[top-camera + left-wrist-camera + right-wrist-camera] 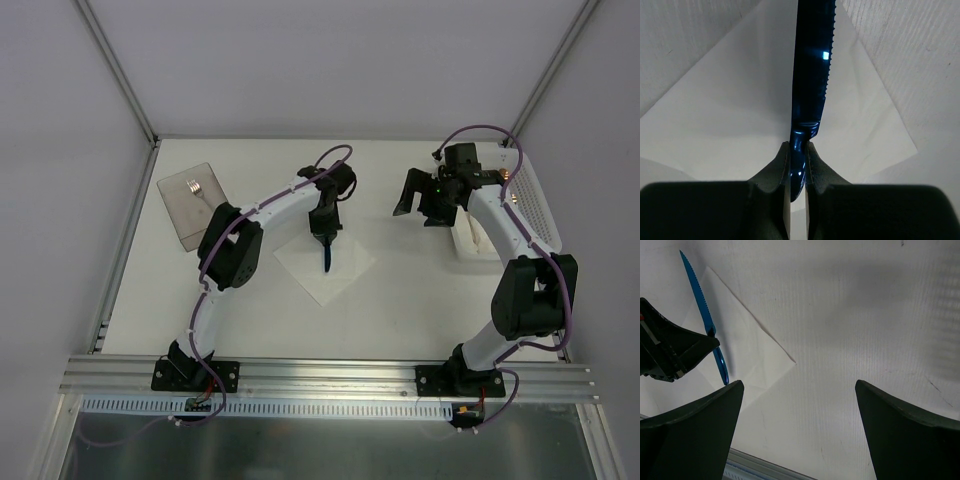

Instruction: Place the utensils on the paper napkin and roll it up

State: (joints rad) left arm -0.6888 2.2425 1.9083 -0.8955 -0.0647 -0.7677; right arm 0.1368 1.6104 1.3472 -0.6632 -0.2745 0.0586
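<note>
Paper napkin point(345, 268) noted lying flat, corner-on, at the middle of the worktop point(420, 295). A blue serrated knife point(326, 258) is gripped by its handle in the clenched left gripper point(325, 236), blade held over the napkin. The right gripper point(800, 385) is held released above bare worktop toward the right edge. A fork point(195, 187) is seen on a grey tray point(188, 222) near the far left corner.

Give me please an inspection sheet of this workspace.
Surface: white table, a few faint marks.
Job's things: blue knife held over the paper napkin; fork on grey tray.
Clutter: white basket at right, contents unclear.
End effectors: left end effector shut on the knife; right end effector open, empty.
Cables: purple cables along both arms, no snag seen.
Surroundings: white walls, aluminium rail at near edge.
</note>
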